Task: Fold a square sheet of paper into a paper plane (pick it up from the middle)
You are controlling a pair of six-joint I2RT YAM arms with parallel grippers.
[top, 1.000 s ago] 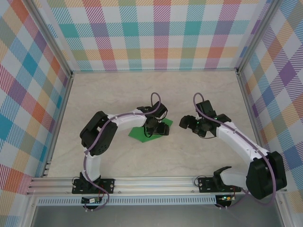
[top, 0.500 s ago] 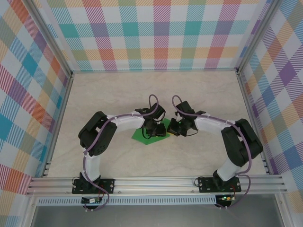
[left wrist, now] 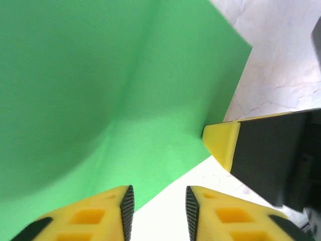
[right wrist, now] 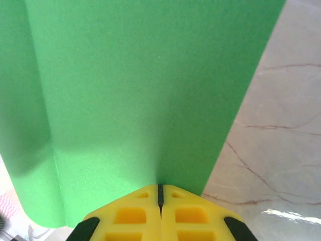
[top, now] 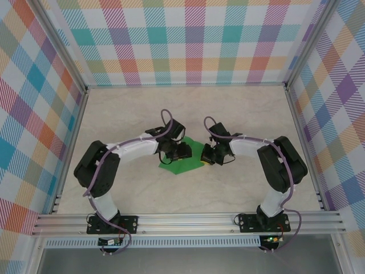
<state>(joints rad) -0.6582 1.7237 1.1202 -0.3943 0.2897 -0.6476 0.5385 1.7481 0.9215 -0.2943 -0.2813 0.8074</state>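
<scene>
Green paper [top: 193, 160] sits mid-table [top: 245, 114], bowed rather than flat, between the two arms. On its right edge the right gripper [right wrist: 160, 193] is pinched tight, the sheet rising from between its fingers. Above the paper the left gripper [left wrist: 159, 206] has its fingers slightly apart, gripping nothing, with the paper's edge just ahead of them.

Lab cell (plaid walls [top: 194, 40], aluminium frame [top: 188, 221])

Pale marbled bench [top: 239, 188] boxed in on three sides by pastel plaid walls [top: 188, 40]. Aluminium rail [top: 188, 220] along near edge. Even, bright light.
</scene>
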